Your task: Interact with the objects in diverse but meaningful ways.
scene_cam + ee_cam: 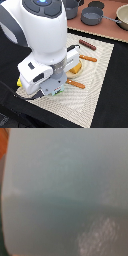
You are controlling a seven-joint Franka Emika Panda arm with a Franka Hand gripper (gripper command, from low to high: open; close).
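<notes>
My gripper (57,91) is low over the near part of the woven placemat (102,70), and the arm's white body hides its fingers. A pale blue surface, apparently the light-blue carton (64,192), fills the wrist view very close to the camera. No fingers show there. The orange bread loaf (76,69) peeks out just beyond the hand. A dark brown sausage (88,45) lies farther back on the mat. A yellow packet (19,82) sticks out at the mat's edge on the exterior view's left.
Two orange sticks lie on the mat, one (88,58) near the loaf and one (76,84) beside the hand. Grey pots (92,16) and a bowl (122,17) stand on the wooden top behind. Black cloth surrounds the mat.
</notes>
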